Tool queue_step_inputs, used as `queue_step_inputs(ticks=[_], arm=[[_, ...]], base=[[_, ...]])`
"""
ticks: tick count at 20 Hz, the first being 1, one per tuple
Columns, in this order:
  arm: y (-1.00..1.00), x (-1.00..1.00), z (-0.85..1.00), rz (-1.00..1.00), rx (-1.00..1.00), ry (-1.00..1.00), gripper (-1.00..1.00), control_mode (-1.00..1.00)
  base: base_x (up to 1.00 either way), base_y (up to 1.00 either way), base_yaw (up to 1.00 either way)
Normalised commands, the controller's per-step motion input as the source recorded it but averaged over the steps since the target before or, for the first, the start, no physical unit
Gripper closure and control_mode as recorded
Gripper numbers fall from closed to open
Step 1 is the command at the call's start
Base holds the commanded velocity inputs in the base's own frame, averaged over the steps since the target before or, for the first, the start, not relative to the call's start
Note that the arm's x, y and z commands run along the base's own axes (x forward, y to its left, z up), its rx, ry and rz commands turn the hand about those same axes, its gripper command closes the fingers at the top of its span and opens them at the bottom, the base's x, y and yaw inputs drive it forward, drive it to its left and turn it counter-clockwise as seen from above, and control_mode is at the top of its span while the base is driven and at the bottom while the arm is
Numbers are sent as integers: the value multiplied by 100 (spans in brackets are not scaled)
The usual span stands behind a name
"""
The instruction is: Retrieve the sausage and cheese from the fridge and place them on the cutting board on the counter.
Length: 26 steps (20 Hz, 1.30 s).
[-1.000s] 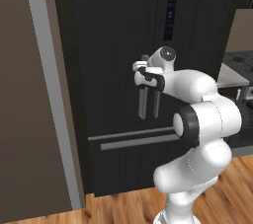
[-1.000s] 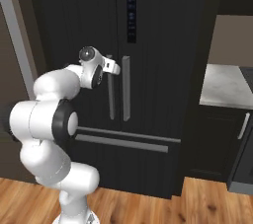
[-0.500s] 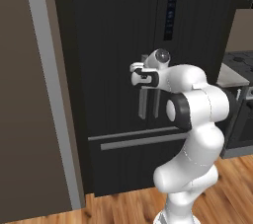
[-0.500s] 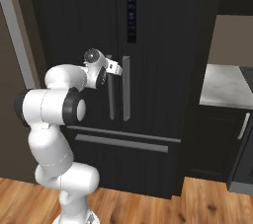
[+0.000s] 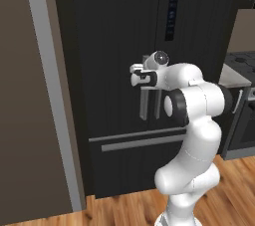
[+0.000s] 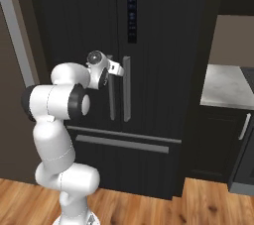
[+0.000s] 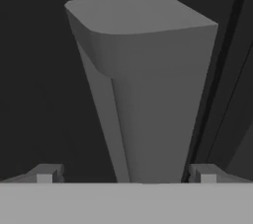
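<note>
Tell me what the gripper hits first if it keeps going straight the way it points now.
Most likely the grey vertical door handle of the fridge: it sits dead ahead between the open fingertips of the gripper. How close is hard to judge; the door itself lies behind it.

One fridge (image 5: 114, 46) stands shut, black-fronted. It carries two long grey vertical handles (image 6: 127, 88) side by side at the door seam and one horizontal grey handle (image 5: 142, 143) lower down on the drawer. One strip of marbled tabletop (image 6: 225, 87) sits beside it. One claw (image 5: 135, 73) is at the handles.
</note>
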Motion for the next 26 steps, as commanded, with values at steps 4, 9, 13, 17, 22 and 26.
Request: queue_step_inputs(ticks=[4,9,13,17,22,26], arm=[[-1,34,-8,0,0,0,-100,-100],[0,37,-11,0,0,0,-100,-100],[0,36,-3,0,0,0,-100,-100],[0,49,0,0,0,0,100,-100],[6,18,7,5,0,0,100,-100],[27,4,20,8,0,0,100,-100]], base=[[0,0,0],[0,0,0],[0,0,0],[0,0,0],[0,0,0],[0,0,0]])
